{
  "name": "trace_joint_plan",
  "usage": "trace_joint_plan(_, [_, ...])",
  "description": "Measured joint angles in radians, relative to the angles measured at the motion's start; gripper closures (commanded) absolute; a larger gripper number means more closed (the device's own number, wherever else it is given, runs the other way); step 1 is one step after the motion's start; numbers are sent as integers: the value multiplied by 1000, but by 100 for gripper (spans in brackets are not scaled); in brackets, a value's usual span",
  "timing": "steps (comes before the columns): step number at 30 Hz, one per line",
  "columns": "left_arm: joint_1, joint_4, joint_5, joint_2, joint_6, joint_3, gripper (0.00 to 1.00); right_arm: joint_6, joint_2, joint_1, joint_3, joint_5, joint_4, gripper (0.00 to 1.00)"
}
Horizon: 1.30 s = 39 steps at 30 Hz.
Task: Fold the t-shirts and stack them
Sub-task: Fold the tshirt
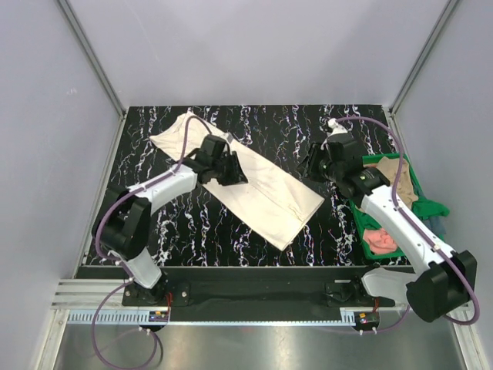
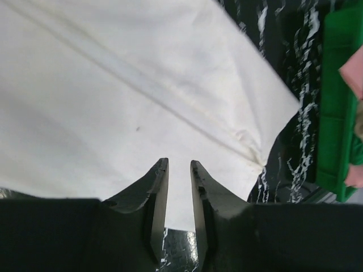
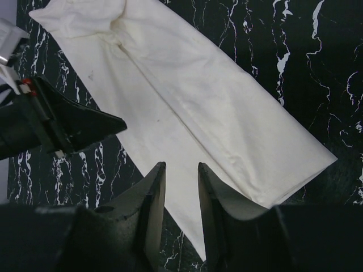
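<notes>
Folding is midway: left gripper (image 2: 179, 161) and right gripper (image 3: 181, 164) both hover slightly parted, holding nothing, above the cream t-shirt (image 1: 269, 196), which lies as 1 long strip slanting across the table (image 1: 154, 223); next, I judge, they must pinch 1 end and fold it crosswise

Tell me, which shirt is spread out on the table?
The cream shirt, lying flat as a long strip; the pink shirt and tan shirt sit bunched in the green bin.
</notes>
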Motion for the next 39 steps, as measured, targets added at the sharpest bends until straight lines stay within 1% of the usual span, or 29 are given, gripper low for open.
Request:
trace_joint_plan(2, [-43, -8, -24, 12, -21, -19, 79, 0, -25, -2, -2, -2, -9, 64])
trace_joint_plan(4, [-86, 2, -37, 45, -39, -18, 81, 1, -35, -2, -2, -2, -12, 64])
trace_joint_plan(10, [-202, -23, -82, 150, -84, -24, 79, 3, -37, -2, -19, -2, -32, 63])
trace_joint_plan(13, [-226, -59, -121, 152, -101, -42, 78, 0, -36, -2, -23, -2, -51, 61])
trace_joint_plan(16, [-223, -64, -142, 140, -125, -71, 78, -8, -25, -3, -23, -2, -87, 60])
trace_joint_plan(22, [-221, -89, -239, 18, -155, -201, 78, -26, 27, -8, -51, -17, -147, 57])
trace_joint_plan(27, [-214, -195, -372, -107, -158, -298, 76, -38, 48, -8, -111, -52, -191, 54])
trace_joint_plan(30, [-174, -262, -407, -193, -157, -361, 68, -42, 81, -9, -140, -91, -194, 51])
trace_joint_plan(31, [-162, -283, -408, -221, -157, -376, 59, -45, 92, -9, -152, -108, -193, 51])
trace_joint_plan(33, [-137, -333, -409, -303, -151, -401, 49, -50, 113, -9, -180, -139, -193, 49])
trace_joint_plan(36, [-130, -365, -393, -447, -148, -406, 45, -58, 148, -9, -214, -199, -183, 48])
trace_joint_plan(39, [-127, -365, -363, -531, -147, -406, 44, -61, 175, -9, -238, -246, -161, 48])
